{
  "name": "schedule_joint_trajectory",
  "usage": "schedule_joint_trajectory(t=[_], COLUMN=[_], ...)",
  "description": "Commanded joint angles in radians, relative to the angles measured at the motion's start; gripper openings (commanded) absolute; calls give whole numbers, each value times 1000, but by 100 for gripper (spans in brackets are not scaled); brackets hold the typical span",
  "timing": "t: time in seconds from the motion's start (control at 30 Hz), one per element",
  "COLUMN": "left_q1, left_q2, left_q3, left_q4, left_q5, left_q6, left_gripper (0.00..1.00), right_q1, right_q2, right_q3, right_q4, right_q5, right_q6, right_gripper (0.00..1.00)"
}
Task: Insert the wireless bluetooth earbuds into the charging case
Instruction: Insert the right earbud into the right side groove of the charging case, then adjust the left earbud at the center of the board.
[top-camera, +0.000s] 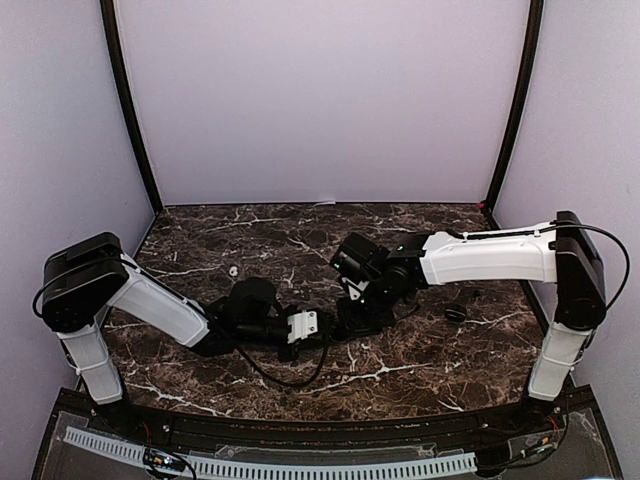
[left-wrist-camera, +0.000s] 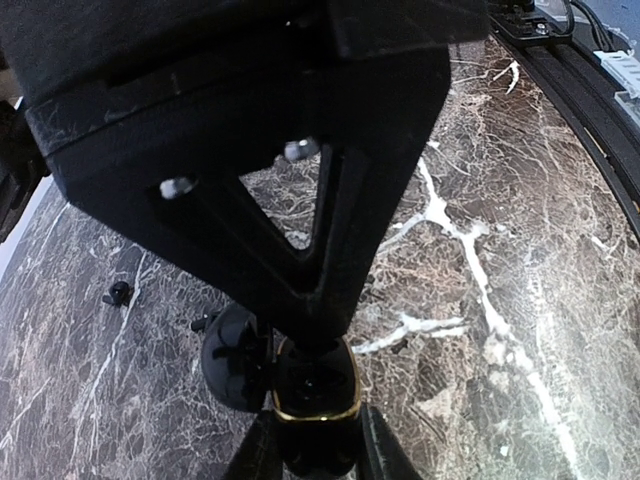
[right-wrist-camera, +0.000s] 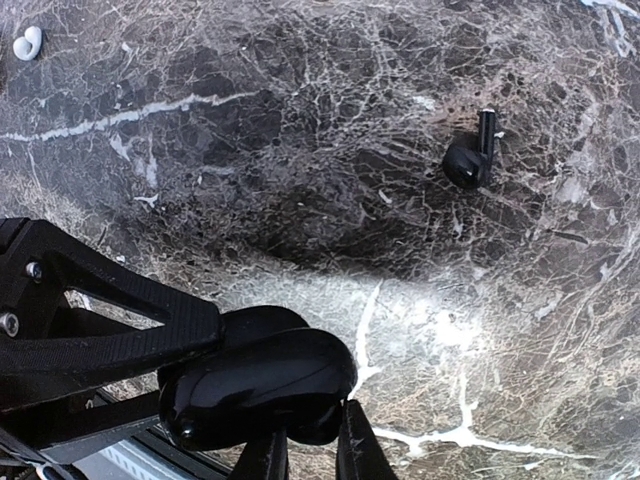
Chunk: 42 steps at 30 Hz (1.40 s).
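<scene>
Grippers meet mid-table over the dark brown, white-veined marble tabletop (top-camera: 400, 370).

Left gripper (top-camera: 335, 322): its black triangular fingers are clamped on the glossy black pebble-shaped charging case (right-wrist-camera: 262, 385), one finger on each side. The case is off the marble and open. The rounded lid (left-wrist-camera: 232, 360) is swung to one side, and the base, edged by a thin gold rim (left-wrist-camera: 315, 412), faces the left wrist camera. The interior is dark, so I cannot tell whether a bud is seated.

Right gripper (right-wrist-camera: 307, 450): the narrow fingertips are slightly apart and sit at the upper end of the case base, by the open lid. Something is pinched between them, but I cannot tell what.

Loose earbuds on the marble, apart from the case:
- black stemmed earbud (right-wrist-camera: 468, 158), lying on its side
- small white earbud (right-wrist-camera: 28, 42), far corner of the right wrist view; seen overhead beyond the left forearm
- small black earbud (left-wrist-camera: 118, 292), beyond the lid in the left wrist view
</scene>
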Motion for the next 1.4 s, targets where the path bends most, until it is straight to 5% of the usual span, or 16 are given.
schedule_joint_trajectory(t=[0.0, 0.7, 1.17, 1.37], left_q1=[-25, -26, -18, 25], left_q2=[-23, -8, -10, -24], left_q3=[41, 20, 4, -49], left_q4=[34, 82, 139, 251], left_q5=[43, 39, 64, 154], left_q6=[-8, -29, -69, -157], left_gripper=[0, 0, 0, 0], right_q1=[5, -1, -11, -13], right_q2=[11, -76, -129, -164], right_q3=[15, -70, -119, -140], right_q4=[60, 157, 204, 214], right_q5=[2, -106, -160, -161], right_q6=[9, -12, 6, 1], right_gripper=[0, 30, 33, 47])
